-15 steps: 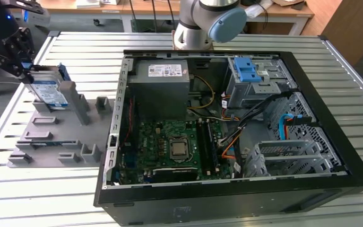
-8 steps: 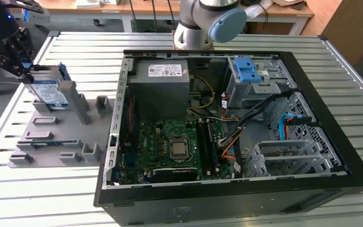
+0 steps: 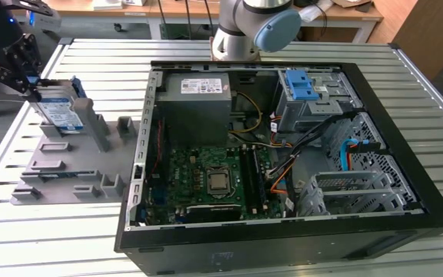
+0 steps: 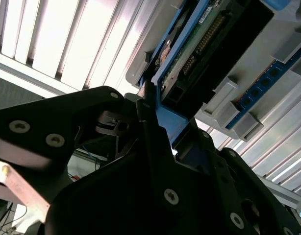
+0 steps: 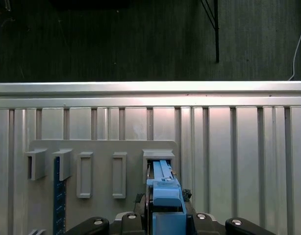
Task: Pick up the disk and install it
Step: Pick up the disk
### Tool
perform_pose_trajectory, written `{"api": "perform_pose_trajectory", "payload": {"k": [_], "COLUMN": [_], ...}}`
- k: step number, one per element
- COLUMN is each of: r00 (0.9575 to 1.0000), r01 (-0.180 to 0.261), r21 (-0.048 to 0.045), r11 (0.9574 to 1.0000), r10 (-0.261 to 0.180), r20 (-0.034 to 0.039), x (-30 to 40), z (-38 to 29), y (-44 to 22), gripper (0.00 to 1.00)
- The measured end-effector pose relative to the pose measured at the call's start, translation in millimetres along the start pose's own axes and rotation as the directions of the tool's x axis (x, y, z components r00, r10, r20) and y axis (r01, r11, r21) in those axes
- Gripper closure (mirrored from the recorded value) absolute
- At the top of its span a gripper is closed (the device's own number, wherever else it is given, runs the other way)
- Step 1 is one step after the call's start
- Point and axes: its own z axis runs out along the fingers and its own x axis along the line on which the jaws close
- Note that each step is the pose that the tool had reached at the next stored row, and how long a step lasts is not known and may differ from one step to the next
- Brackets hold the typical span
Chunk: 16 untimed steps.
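Note:
The disk (image 3: pixel 58 114), a silver-grey drive with a white-and-blue label in a blue carrier frame, stands on edge in a slot of the grey holder block (image 3: pixel 67 167) at the exterior view's left. My gripper (image 3: pixel 34 91) is on its upper edge, opening around the blue frame. In the first wrist view the blue frame of the disk (image 5: pixel 163 172) runs between the two sides of the gripper (image 5: pixel 165 203). In the second wrist view a black finger (image 4: pixel 151 128) is beside the blue edge of the disk (image 4: pixel 199 46), whose connector side faces the camera.
An open black computer case (image 3: pixel 410 121) lies on the slatted metal table (image 3: pixel 429 75), with a grey drive bay (image 3: pixel 318 107) topped by a blue latch piece (image 3: pixel 302 86). The arm's base (image 3: pixel 248 26) stands behind the case. A blue memory stick (image 5: pixel 56 196) sits in the holder block.

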Motion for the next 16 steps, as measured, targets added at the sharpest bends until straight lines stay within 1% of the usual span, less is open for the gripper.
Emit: {"api": "perform_pose_trajectory", "payload": {"k": [2,3,8,10,11,16], "r00": [1.0000,1.0000,1.0000,1.0000,1.0000,1.0000], "r01": [0.000,0.000,0.000,0.000,0.000,0.000], "r21": [0.0000,0.0000,-0.0001,0.0000,0.0000,0.0000], "r11": [1.0000,1.0000,1.0000,1.0000,1.0000,1.0000], "r10": [0.000,0.000,0.000,0.000,0.000,0.000], "r20": [0.0000,0.0000,0.0000,0.0000,0.0000,-0.0001], "x": [0.0,0.0,0.0,0.0,0.0,0.0], "z": [0.0,0.0,0.0,0.0,0.0,0.0], "y": [0.0,0.0,0.0,0.0,0.0,0.0], "gripper": [0.62,0.55,0.55,0.57,0.64,0.64]}}
